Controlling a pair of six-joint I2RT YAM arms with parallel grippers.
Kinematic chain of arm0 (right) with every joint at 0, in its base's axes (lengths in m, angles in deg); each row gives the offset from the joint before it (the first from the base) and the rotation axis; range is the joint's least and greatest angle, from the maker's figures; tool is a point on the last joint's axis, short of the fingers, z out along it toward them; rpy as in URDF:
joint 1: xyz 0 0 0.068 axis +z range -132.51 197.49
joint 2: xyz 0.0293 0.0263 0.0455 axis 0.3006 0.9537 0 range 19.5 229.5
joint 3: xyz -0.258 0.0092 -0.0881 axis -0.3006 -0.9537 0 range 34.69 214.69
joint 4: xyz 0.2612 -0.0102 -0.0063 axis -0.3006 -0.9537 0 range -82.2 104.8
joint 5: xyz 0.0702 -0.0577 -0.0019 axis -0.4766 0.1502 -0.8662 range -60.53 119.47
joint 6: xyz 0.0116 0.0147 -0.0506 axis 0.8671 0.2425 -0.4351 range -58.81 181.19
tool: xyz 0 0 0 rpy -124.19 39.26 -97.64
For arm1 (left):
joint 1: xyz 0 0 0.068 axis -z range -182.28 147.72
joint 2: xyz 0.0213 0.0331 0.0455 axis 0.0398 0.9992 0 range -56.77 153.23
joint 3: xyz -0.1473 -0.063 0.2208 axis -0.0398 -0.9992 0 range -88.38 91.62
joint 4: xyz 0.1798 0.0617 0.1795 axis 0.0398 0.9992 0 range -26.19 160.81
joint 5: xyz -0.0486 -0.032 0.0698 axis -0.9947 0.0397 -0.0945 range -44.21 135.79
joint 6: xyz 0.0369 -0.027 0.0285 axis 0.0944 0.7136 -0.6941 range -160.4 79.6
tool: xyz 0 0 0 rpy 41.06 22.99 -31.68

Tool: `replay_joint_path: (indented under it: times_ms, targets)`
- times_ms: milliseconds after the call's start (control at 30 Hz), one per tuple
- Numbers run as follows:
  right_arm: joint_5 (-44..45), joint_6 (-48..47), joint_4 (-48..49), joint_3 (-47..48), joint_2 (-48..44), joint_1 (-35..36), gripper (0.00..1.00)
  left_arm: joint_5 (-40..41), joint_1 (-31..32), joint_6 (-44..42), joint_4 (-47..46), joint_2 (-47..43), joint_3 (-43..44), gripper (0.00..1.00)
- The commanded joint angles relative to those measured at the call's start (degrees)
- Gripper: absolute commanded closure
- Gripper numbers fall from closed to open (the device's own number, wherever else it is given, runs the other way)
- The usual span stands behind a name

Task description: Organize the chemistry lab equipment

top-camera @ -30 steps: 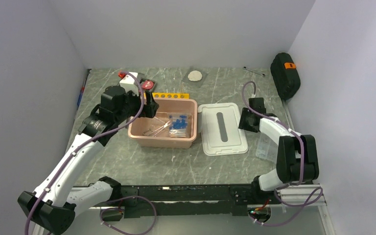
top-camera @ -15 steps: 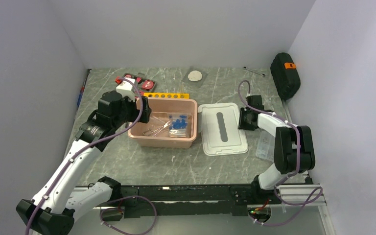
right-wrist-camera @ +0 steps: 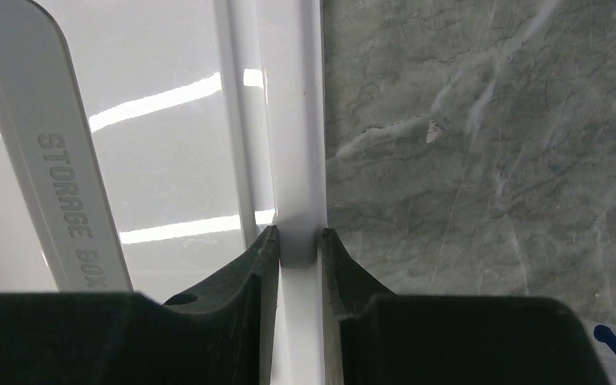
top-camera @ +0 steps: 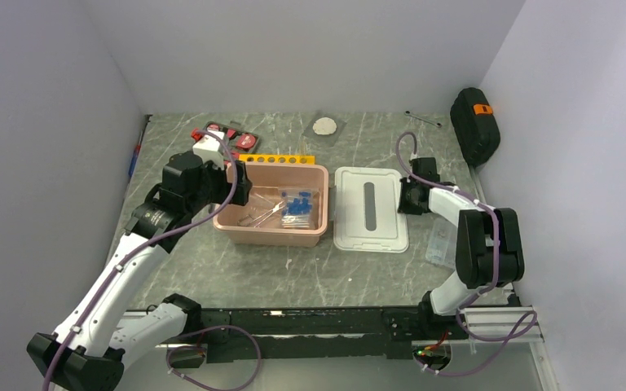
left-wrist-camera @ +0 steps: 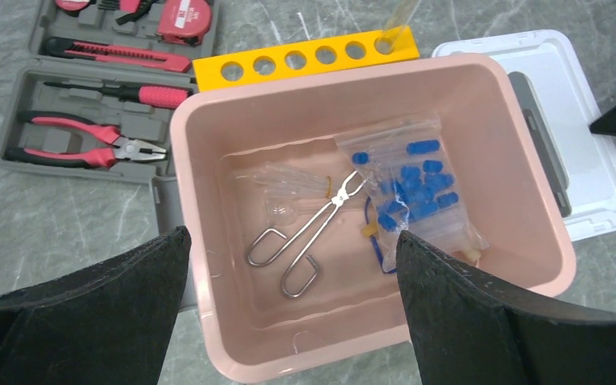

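Observation:
A pink bin (top-camera: pixel 273 234) holds a clear bag of blue-capped tubes (left-wrist-camera: pixel 413 188), metal tongs (left-wrist-camera: pixel 313 224) and clear tubes. A blue frame edge (left-wrist-camera: pixel 374 245) and tan bits show under the bag. The yellow test-tube rack (top-camera: pixel 277 159) lies behind the bin, and it also shows in the left wrist view (left-wrist-camera: pixel 305 60). My left gripper (top-camera: pixel 240 183) is open and empty above the bin's left side (left-wrist-camera: pixel 290 233). My right gripper (top-camera: pixel 408 198) is shut on the right rim of the white lid (top-camera: pixel 371 208), which lies flat right of the bin; the grip shows in the right wrist view (right-wrist-camera: pixel 298 237).
An open red-and-black tool kit (top-camera: pixel 228 134) lies at the back left. A black case (top-camera: pixel 474 126) leans on the right wall. A clear parts box (top-camera: pixel 442 244) sits beside my right arm. A white round item (top-camera: pixel 324 125) and a small metal tool (top-camera: pixel 422 119) lie at the back.
The white lid has turned from skewed to square with the bin and shifted a little back, held by my right gripper. My left gripper moved slightly left, uncovering more of the tool kit.

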Motion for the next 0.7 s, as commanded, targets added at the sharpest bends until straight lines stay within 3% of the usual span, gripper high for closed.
replay_joint_path:
  times_ms: [0, 400, 667]
  targets:
    - [-2.7, 2.0, 1.6, -2.3, -0.6, -0.5, 1.00, -5.2, -0.2, 0.1, -3.8, 0.0, 0.2, 0.01]
    - [-13.4, 9.1, 8.5, -9.0, -10.5, -6.4, 1.00, -11.0, 1.4, 5.8, -6.7, 3.3, 3.8, 0.02]
    - [-19.1, 10.1, 11.5, -12.4, -13.9, -10.5, 1.00, -10.8, 8.3, 9.0, -9.2, 8.5, 6.9, 0.02]
